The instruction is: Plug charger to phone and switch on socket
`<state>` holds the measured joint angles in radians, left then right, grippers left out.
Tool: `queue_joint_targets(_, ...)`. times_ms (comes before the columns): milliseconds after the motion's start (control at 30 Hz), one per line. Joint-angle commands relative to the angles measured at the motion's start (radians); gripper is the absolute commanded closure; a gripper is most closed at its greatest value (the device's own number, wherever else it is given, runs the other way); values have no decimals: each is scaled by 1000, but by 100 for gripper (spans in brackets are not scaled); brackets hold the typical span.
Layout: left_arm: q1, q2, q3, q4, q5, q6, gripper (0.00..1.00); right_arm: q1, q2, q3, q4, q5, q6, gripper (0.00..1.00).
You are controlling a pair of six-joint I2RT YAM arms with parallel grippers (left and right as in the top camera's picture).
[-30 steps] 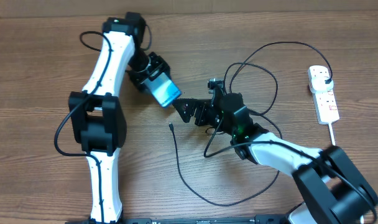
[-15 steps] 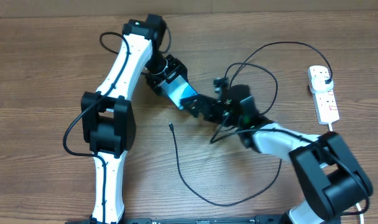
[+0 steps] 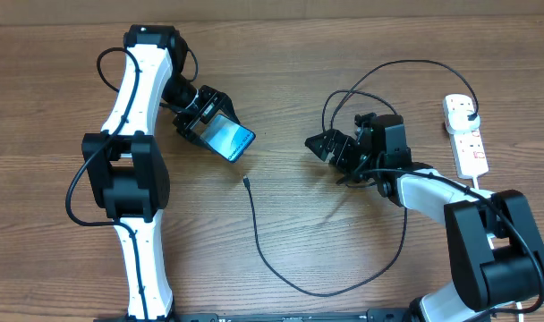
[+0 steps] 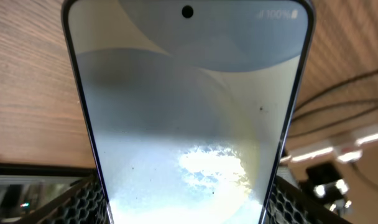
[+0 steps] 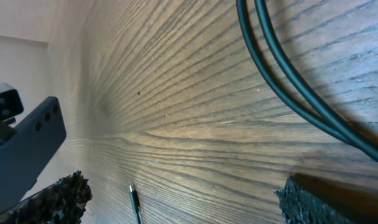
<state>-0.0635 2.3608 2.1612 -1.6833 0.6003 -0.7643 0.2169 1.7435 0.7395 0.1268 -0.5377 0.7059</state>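
My left gripper [image 3: 211, 134] is shut on the phone [image 3: 230, 139], whose light blue screen is lit; it fills the left wrist view [image 4: 189, 112]. The charger is a thin black cable [image 3: 263, 259] lying in loops on the table. Its connector tip [image 3: 244, 182] lies below the phone and shows in the right wrist view [image 5: 132, 193]; its white plug [image 3: 469, 111] sits in the white socket strip [image 3: 466, 134] at the far right. My right gripper [image 3: 326, 146] is open and empty, right of the phone and above the cable.
The socket's thick white cord [image 3: 480, 192] runs down from the strip past my right arm. Cable loops [image 3: 370, 89] lie behind my right gripper and cross the right wrist view [image 5: 288, 81]. The table is wood-grained.
My left gripper has carried the phone back to the left, away from my right gripper. My right gripper has drawn back to the right. The cable tip has stayed put.
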Motion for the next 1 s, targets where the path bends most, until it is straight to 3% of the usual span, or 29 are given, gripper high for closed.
queue_joint_targets(0,-3,-6,26,-7,56,118,96,2,-31,13,-13,13,-27,0)
queue_joint_targets(467,-10,-6,26,-7,24,163,96,23,-31,13,-37,-5,-35,0)
queue_joint_targets(667,-10,-6,26,90,8,269,96,163,-31,14,48,-37,-123,0)
queue_joint_targets(833,-8,-6,26,130,-173,216,96,300,-31,21,131,58,-160,0)
queue_joint_targets(967,-27,-6,26,176,-241,206,96,334,-31,52,134,158,-96,0)
